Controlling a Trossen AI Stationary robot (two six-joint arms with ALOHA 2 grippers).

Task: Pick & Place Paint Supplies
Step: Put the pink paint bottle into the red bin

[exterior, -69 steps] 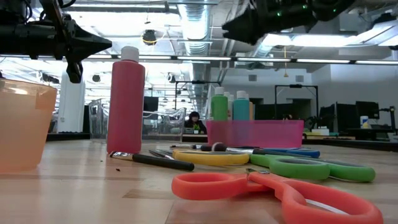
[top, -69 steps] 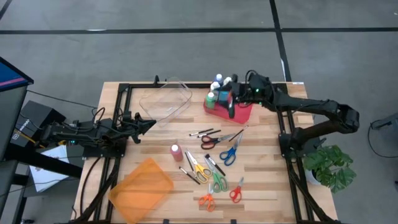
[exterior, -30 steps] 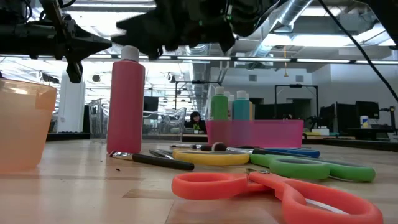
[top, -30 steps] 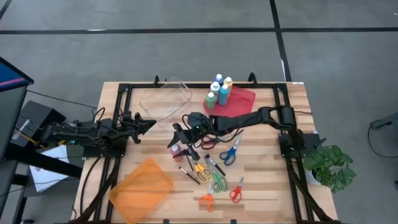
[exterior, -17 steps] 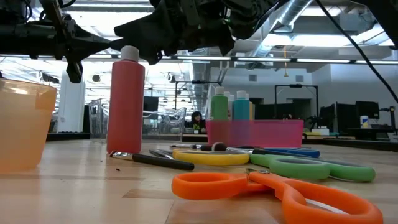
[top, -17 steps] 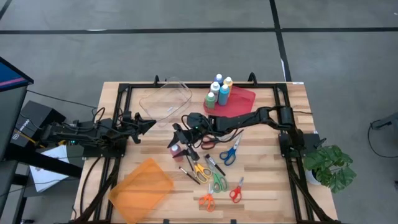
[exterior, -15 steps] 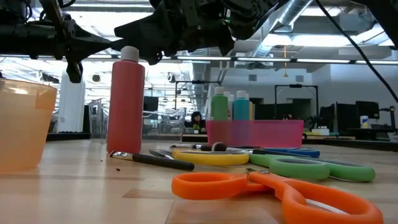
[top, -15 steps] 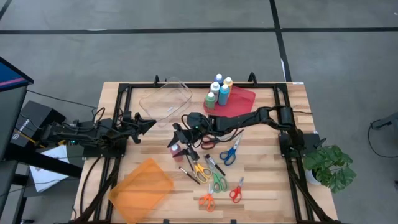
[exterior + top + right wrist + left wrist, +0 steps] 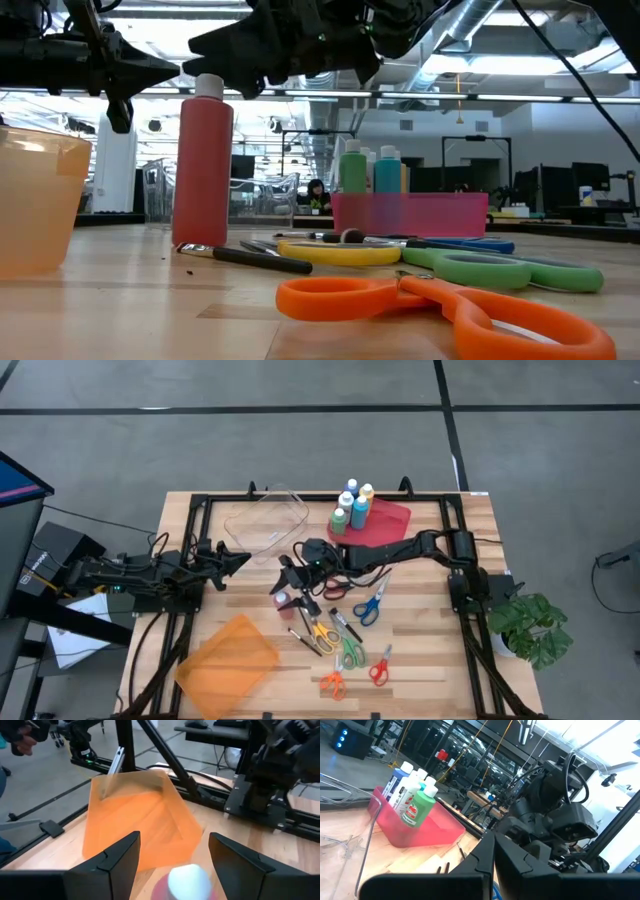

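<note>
Wooden table (image 9: 420,660), open right end effector (image 9: 170,857) over pink bottle (image 9: 201,165).

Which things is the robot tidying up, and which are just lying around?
For the job:
pink paint bottle, under the open right gripper
paint bottles in the red bin

Just lying around:
scissors
orange bin
clear bin

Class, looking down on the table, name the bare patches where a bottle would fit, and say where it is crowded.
Bare wood lies right of the scissors, toward the table's right edge, and between the clear bin and the orange bin. The middle is crowded around the pink bottle.
</note>
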